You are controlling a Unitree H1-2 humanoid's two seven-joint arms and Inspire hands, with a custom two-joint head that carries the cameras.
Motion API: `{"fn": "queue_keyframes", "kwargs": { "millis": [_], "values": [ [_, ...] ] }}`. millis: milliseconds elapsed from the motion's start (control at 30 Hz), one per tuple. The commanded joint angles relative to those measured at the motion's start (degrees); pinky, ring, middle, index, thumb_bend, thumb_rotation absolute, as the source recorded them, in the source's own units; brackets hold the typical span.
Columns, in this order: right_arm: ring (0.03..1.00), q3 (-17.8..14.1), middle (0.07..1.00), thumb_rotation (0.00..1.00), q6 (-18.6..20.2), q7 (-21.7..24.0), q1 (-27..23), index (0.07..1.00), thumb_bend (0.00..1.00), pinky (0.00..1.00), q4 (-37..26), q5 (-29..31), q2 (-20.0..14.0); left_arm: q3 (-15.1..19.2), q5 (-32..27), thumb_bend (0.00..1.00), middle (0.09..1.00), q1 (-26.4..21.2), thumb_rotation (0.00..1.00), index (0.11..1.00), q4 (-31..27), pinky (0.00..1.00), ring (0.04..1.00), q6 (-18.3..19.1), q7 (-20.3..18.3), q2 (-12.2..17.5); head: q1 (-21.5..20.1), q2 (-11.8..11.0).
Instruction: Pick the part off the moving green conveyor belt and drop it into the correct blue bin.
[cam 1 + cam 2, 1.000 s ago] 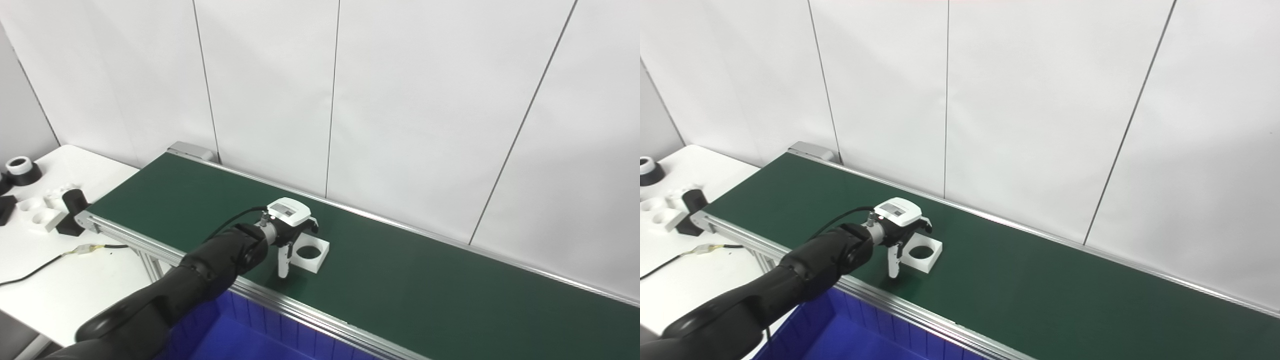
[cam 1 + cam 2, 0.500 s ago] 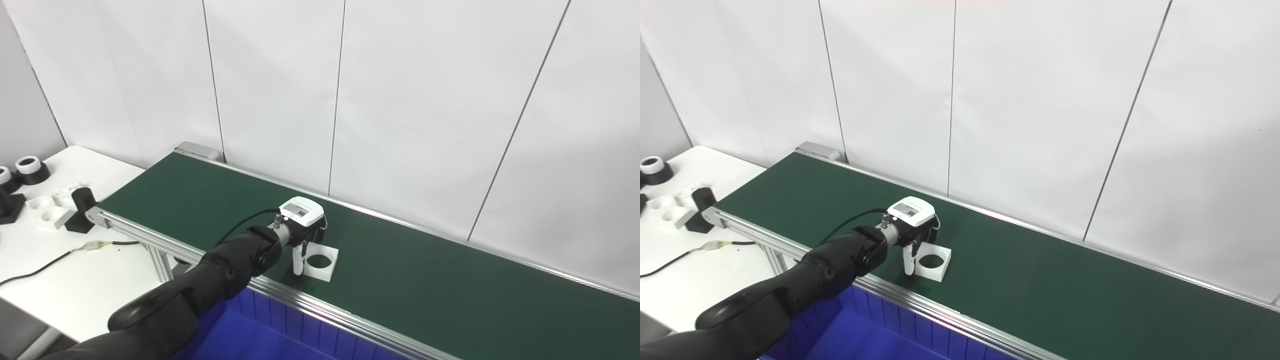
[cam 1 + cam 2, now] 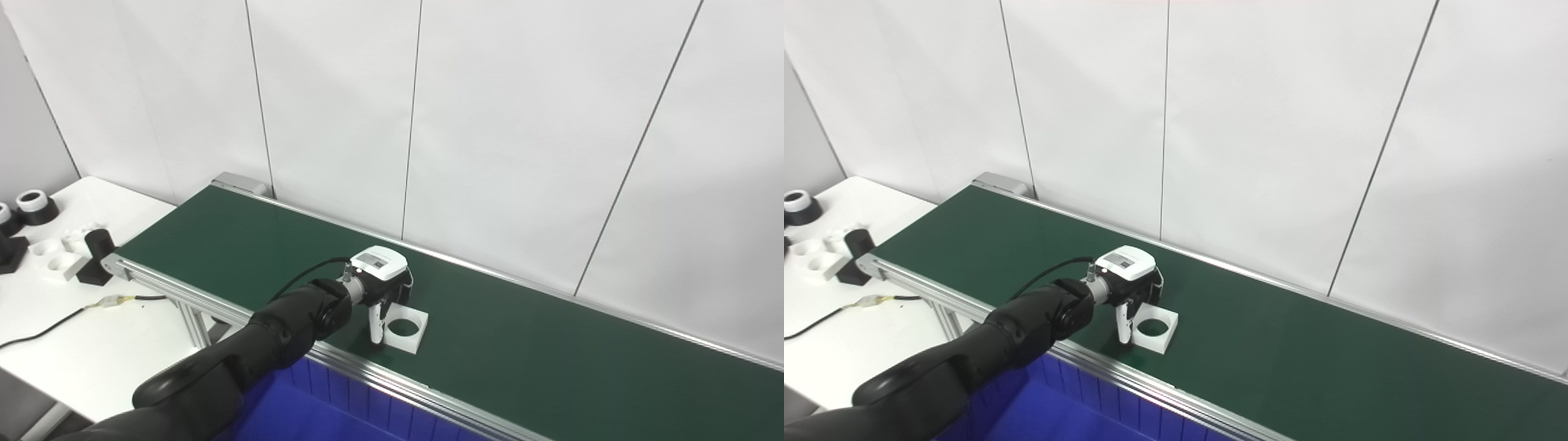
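Reaching over the belt's [image 3: 551, 355] near edge, the left hand [image 3: 383, 288] straddles the white square part [image 3: 404, 329], fingers spread, not yet gripping. Belt motion could carry the part away.

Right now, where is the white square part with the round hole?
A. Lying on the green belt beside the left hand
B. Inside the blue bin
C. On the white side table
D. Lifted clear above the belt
A: the part lies flat on the belt, with the left hand at its left edge.

Blue bin [image 3: 318, 416] cut off below.
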Motion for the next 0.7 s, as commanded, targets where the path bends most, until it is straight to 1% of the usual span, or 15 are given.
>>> {"fn": "queue_keyframes", "kwargs": {
  "millis": [0, 67, 167, 333, 400, 467, 567, 667],
  "values": [
    [0.849, -0.05, 0.902, 0.62, -2.27, -0.18, -0.17, 0.949, 0.35, 0.72, -1.55, 0.53, 0.31, 0.44, 0.41, 0.52, 0.512, 1.00, 0.00, 0.470, -1.38, 0.69, 0.574, 1.98, -0.69, 1.88, -0.07, 0.11],
    [0.847, -0.08, 0.900, 0.62, -2.34, -0.03, -0.20, 0.949, 0.35, 0.72, -1.46, 0.79, 0.21, 1.35, 0.08, 0.52, 0.514, 1.73, 0.00, 0.469, -4.23, 0.71, 0.578, 2.42, -1.30, 2.34, -0.13, 0.21],
    [0.845, -0.15, 0.899, 0.62, -1.98, 0.01, -0.21, 0.948, 0.35, 0.71, -1.69, 0.77, 0.10, 3.19, -0.36, 0.52, 0.525, 3.37, 0.00, 0.462, -10.79, 0.74, 0.611, 4.42, -3.36, 3.14, -0.23, 0.35],
    [0.844, -0.26, 0.897, 0.62, -2.01, 0.06, -0.36, 0.947, 0.36, 0.71, -1.58, 0.87, 0.02, 5.71, -0.53, 0.52, 0.522, 5.67, 0.00, 0.468, -20.85, 0.72, 0.585, 6.72, -7.32, 4.37, -0.44, 0.35],
    [0.847, -0.28, 0.898, 0.62, -2.15, 0.08, -0.47, 0.947, 0.36, 0.72, -1.38, 0.89, 0.00, 6.81, -0.53, 0.52, 0.521, 6.57, 0.00, 0.468, -24.60, 0.74, 0.587, 7.09, -8.36, 4.78, -0.51, 0.31],
    [0.849, -0.31, 0.898, 0.62, -2.34, 0.08, -0.59, 0.945, 0.36, 0.72, -1.14, 0.93, 0.00, 7.89, -0.43, 0.52, 0.530, 7.35, 0.00, 0.462, -28.68, 0.71, 0.591, 7.72, -9.92, 5.23, -0.52, 0.31],
    [0.846, -0.31, 0.897, 0.62, -2.41, -0.03, -0.77, 0.945, 0.36, 0.71, -0.89, 0.68, 0.05, 9.18, -0.36, 0.52, 0.531, 8.00, 0.00, 0.458, -33.26, 0.71, 0.584, 8.44, -12.39, 5.68, -0.59, 0.28],
    [0.841, -0.26, 0.897, 0.63, -2.48, -0.14, -0.88, 0.944, 0.37, 0.71, -0.86, 0.42, 0.09, 10.18, -0.13, 0.52, 0.521, 8.36, 0.00, 0.461, -36.15, 0.73, 0.587, 8.94, -13.80, 5.74, -0.64, 0.27]
  ]
}}
